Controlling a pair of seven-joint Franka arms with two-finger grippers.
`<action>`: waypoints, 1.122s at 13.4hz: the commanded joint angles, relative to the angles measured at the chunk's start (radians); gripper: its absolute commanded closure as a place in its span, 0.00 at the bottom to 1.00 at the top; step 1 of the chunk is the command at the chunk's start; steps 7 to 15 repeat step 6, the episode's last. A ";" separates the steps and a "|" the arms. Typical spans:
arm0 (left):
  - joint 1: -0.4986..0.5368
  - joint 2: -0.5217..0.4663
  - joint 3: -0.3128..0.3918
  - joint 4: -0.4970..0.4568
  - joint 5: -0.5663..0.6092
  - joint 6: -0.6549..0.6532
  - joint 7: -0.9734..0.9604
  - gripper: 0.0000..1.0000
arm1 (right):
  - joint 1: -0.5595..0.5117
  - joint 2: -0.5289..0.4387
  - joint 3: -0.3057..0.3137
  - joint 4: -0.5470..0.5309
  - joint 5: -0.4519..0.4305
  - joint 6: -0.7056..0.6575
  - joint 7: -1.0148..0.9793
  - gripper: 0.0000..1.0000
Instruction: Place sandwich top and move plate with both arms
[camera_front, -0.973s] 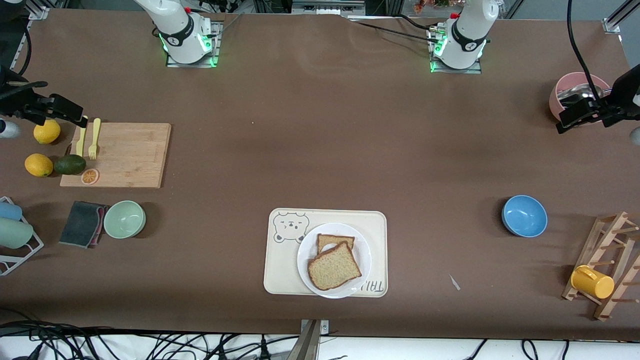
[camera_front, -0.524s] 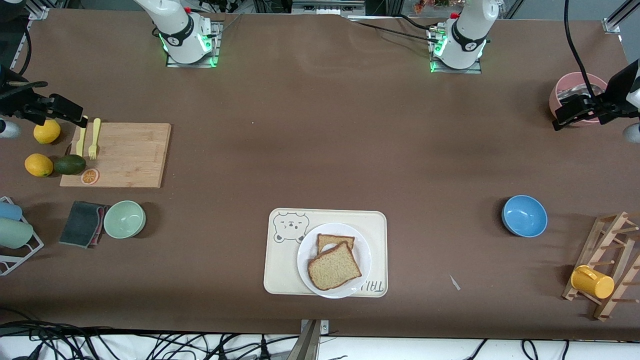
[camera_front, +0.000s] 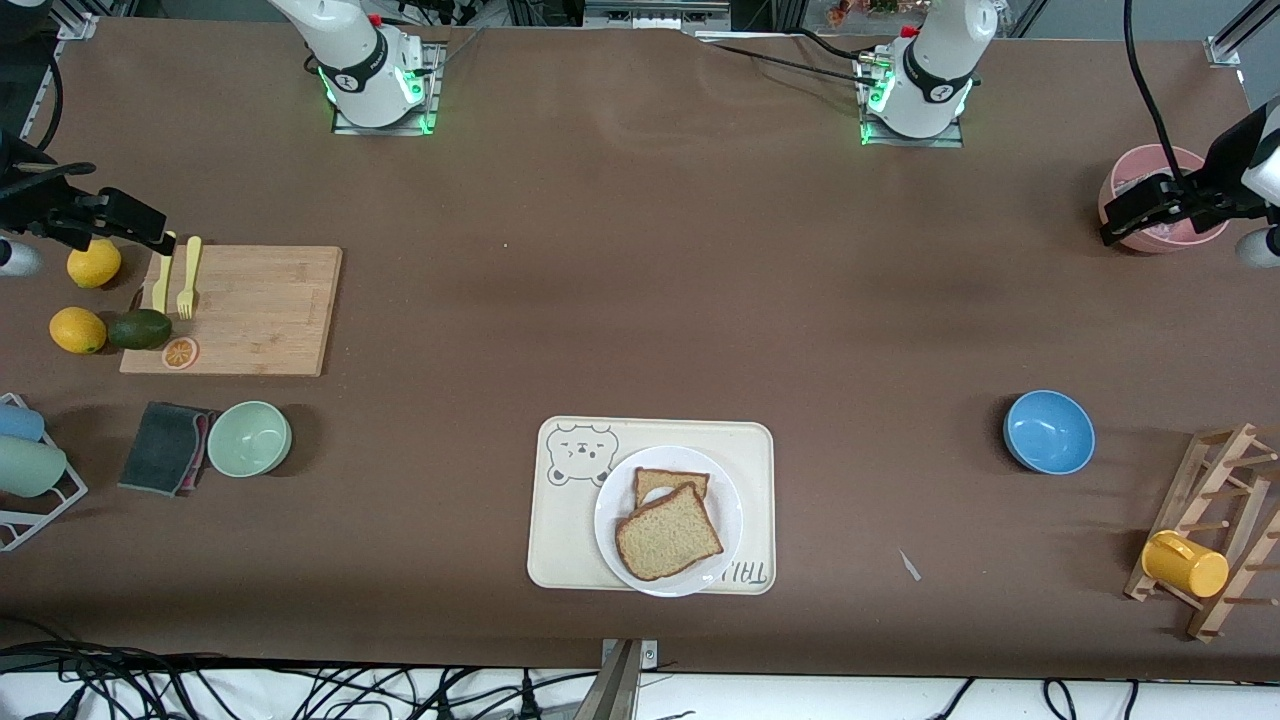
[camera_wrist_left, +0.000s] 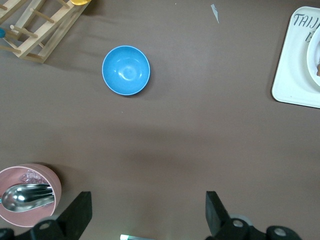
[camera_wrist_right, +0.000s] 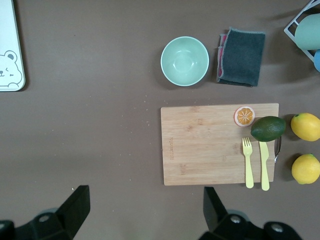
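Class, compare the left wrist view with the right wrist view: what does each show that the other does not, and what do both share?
Only the left wrist view shows the blue bowl, the pink bowl with a metal spoon, and the wooden rack. Only the right wrist view shows the green bowl, the grey cloth, the cutting board and the avocado. Both share the brown table and part of the cream tray.
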 joint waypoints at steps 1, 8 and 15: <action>0.007 -0.027 -0.005 -0.029 0.014 0.006 0.003 0.00 | -0.007 0.003 0.008 0.018 -0.002 -0.017 0.007 0.00; 0.012 -0.024 -0.005 -0.029 0.014 0.006 0.003 0.00 | -0.007 0.005 0.007 0.018 -0.002 -0.017 0.007 0.00; 0.012 -0.024 -0.005 -0.029 0.014 0.006 0.003 0.00 | -0.007 0.005 0.007 0.018 -0.002 -0.017 0.007 0.00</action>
